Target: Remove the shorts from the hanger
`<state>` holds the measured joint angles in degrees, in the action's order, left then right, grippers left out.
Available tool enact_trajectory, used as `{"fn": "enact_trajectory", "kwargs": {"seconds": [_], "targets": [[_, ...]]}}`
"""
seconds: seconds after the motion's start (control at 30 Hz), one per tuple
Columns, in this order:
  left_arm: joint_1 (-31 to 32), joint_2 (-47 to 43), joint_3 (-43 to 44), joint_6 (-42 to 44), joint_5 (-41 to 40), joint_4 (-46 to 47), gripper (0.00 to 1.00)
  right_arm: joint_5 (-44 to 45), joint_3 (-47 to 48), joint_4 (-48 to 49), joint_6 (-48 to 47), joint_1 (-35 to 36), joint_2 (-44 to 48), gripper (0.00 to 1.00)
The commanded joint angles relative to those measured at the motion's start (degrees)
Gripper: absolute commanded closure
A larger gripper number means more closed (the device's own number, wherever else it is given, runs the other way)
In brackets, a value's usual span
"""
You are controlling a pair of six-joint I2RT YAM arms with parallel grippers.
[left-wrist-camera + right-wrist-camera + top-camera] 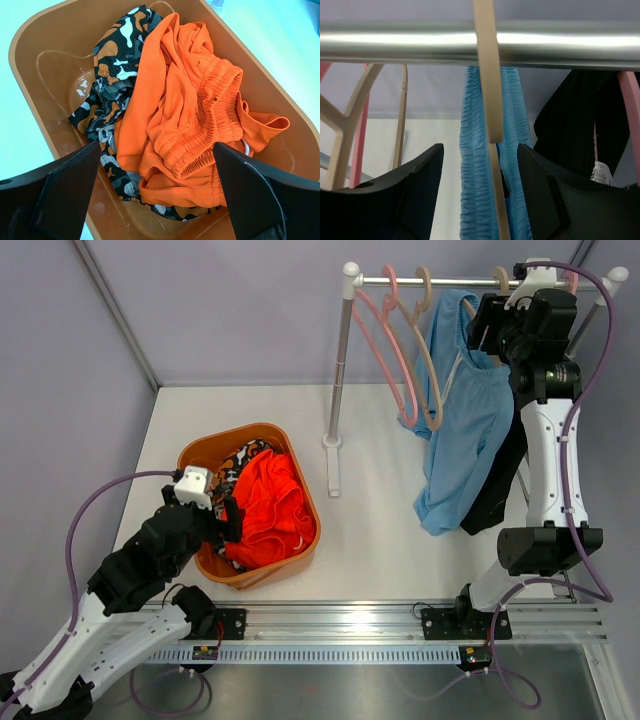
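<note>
While the right gripper [480, 200] gapes at the beige hanger [487, 75] of the light blue shorts [470, 175], a pull could drag hanger and shorts off the rail [395, 45] together.

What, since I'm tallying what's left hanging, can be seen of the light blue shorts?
The light blue shorts are soft, thin-looking fabric with a gathered elastic waistband. They hang limp on a beige hanger from the metal rail, with black shorts right beside them. The open right gripper sits at the waistband, a finger on either side, not closed on it.
</note>
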<state>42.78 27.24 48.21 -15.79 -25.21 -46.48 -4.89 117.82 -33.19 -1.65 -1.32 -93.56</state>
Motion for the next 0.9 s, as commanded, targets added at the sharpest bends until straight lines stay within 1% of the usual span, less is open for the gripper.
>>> {"fn": "enact_trajectory", "kwargs": {"seconds": [0.0, 0.1, 0.23, 0.4, 0.47, 0.63, 0.7, 0.87], "targets": [[-0.16, 0.09, -0.22, 1.2, 1.22, 2.45, 0.01, -3.73, 1.79, 3.92, 0.07, -0.61, -3.2, 0.31], [-0.07, 0.09, -0.22, 1.2, 1.13, 2.53, 0.01, -2.33, 2.68, 4.36, 0.24, -0.61, -5.31, 0.32], [-0.16, 0.09, -0.3, 1.2, 1.13, 2.53, 0.01, -1.01, 0.75, 6.64, 0.59, -0.61, -5.76, 0.32], [-0.07, 0.53, -0.31, 1.2, 1.3, 2.53, 0.01, 0.84, -4.17, 11.55, 1.3, -0.61, -3.21, 0.37], [-0.07, 0.7, -0.22, 1.29, 1.39, 2.53, 0.01, 1.37, -6.46, 13.23, 1.3, -0.61, -1.46, 0.37], [-0.16, 1.14, -0.22, 1.2, 1.48, 2.53, 0.01, 1.02, -6.82, 14.73, 1.3, -0.61, -0.92, 0.4], [-0.16, 1.14, -0.22, 1.2, 1.31, 2.45, 0.01, 0.76, -6.81, 14.91, 1.3, -0.61, -0.84, 0.43], [-0.16, 1.23, -0.22, 1.2, 1.22, 2.45, 0.01, -0.13, -10.86, 18.77, 3.23, -0.61, 2.33, 0.43]]}}
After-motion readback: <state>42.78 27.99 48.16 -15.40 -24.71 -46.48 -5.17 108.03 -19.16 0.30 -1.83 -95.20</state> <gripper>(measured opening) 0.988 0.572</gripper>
